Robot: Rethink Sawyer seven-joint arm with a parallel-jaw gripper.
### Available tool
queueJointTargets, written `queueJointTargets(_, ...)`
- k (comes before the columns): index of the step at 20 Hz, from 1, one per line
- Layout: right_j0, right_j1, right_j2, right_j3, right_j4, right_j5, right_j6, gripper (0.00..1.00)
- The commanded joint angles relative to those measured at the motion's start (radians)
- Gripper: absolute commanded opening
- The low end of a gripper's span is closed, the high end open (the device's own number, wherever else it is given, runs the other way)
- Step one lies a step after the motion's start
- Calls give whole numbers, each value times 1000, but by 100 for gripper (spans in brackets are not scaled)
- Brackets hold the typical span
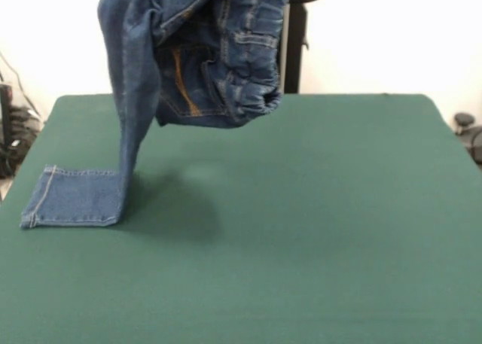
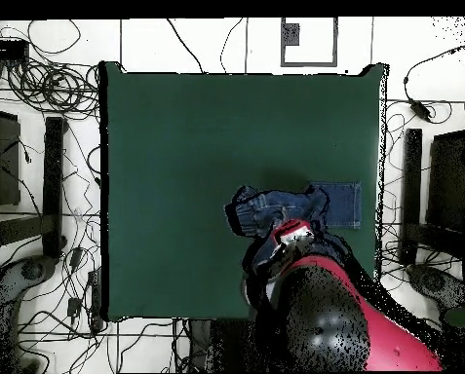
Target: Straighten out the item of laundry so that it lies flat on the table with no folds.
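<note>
Jeans hang bunched above the desk, one hem resting on it; claw grip unclear.

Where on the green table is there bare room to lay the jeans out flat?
The dark green felt table is bare except where one hemmed leg of the blue denim jeans rests near a side edge. The jeans' bunched bulk hangs lifted over that side, under the red arm.

No text, label, brand, number or sign can be read in either view. Nothing legible is seen on the jeans, on the tabletop, or on the red arm in the overhead view.
</note>
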Motion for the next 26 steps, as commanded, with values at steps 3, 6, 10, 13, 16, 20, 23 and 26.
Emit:
queueJointTargets(3,42,80,28,92,78,-62,275,0)
queueJointTargets(6,38,89,35,101,91,-84,264,0)
queueJointTargets(10,28,107,49,117,111,-125,247,0)
queueJointTargets(13,15,125,62,127,126,-158,226,0)
queueJointTargets(16,-3,144,84,145,146,-206,203,0)
queueJointTargets(20,-4,169,97,160,162,-263,205,0)
queueJointTargets(23,20,179,80,152,171,-259,223,0)
queueJointTargets(26,33,190,76,149,185,-266,234,0)
